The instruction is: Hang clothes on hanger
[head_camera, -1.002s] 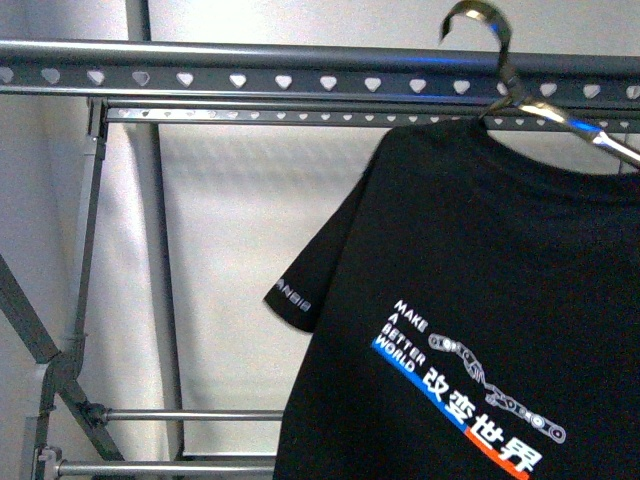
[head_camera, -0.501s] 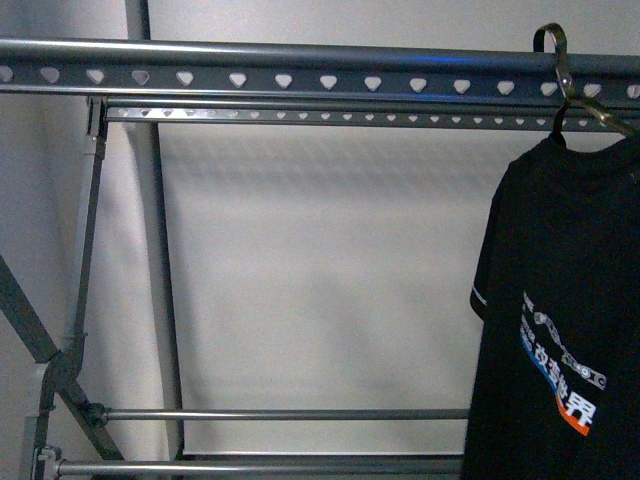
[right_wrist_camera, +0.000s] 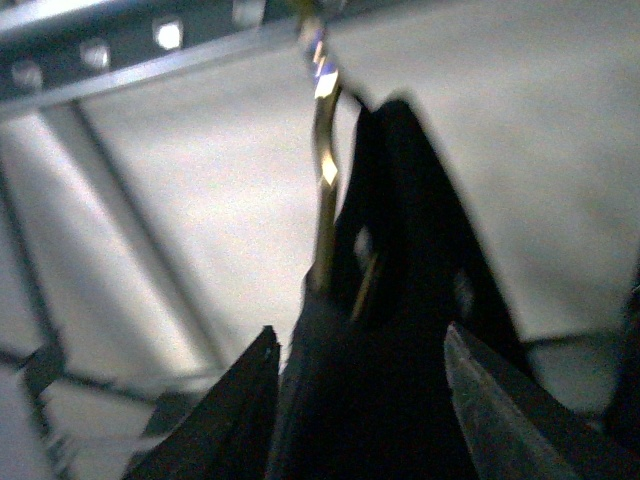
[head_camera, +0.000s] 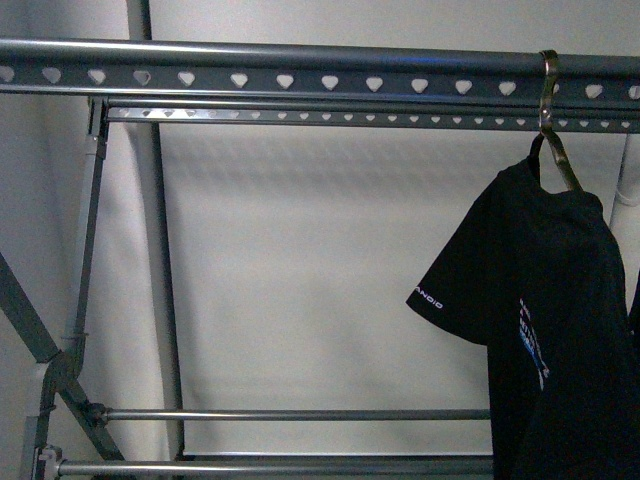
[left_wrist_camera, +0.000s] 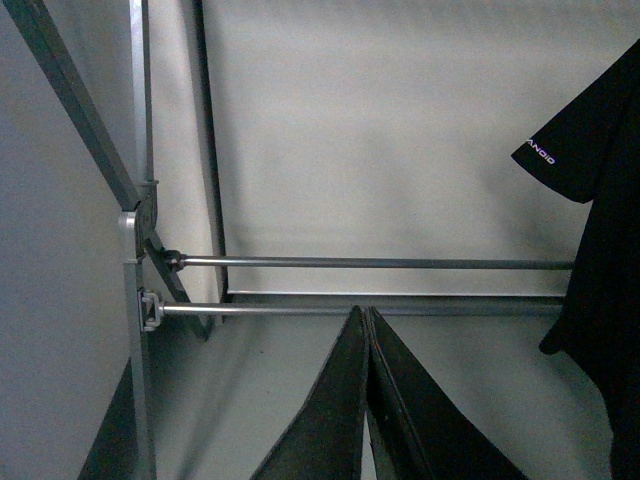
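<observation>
Already the black T-shirt hangs on a metal coat hanger whose hook sits over the clothes rack's heart-pierced top rail, at its right end. Limp and light, it would likely slide off if tugged by the fabric, so the stiff hanger neck is the safer hold. The right gripper stands spread around the shirt, apparently not pinching; the left gripper is clenched on nothing.

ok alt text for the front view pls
A black T-shirt on a metal coat hanger hangs from the far right of a grey rack's top rail, which has a row of heart-shaped holes. No claw shows.
</observation>
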